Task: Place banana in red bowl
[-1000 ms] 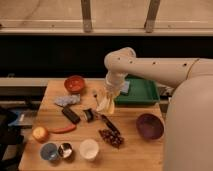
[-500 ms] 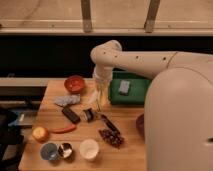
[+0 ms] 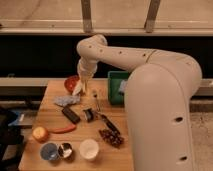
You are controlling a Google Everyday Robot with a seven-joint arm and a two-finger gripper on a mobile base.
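The small red bowl sits at the far left corner of the wooden table. My gripper hangs from the arm just at the bowl's right rim. It holds the pale-yellow banana, which dangles beside and partly over the bowl's right edge. The gripper covers part of the bowl.
A green bin stands right of the gripper. On the table lie a silver-blue packet, a black bar, a utensil, a small can, grapes, a red chili, an orange fruit, a blue cup and a white cup. My arm hides the table's right side.
The arm has swung left and toward the back, carrying the banana from the table's middle to the red bowl's right rim. The purple bowl is now hidden behind the arm.
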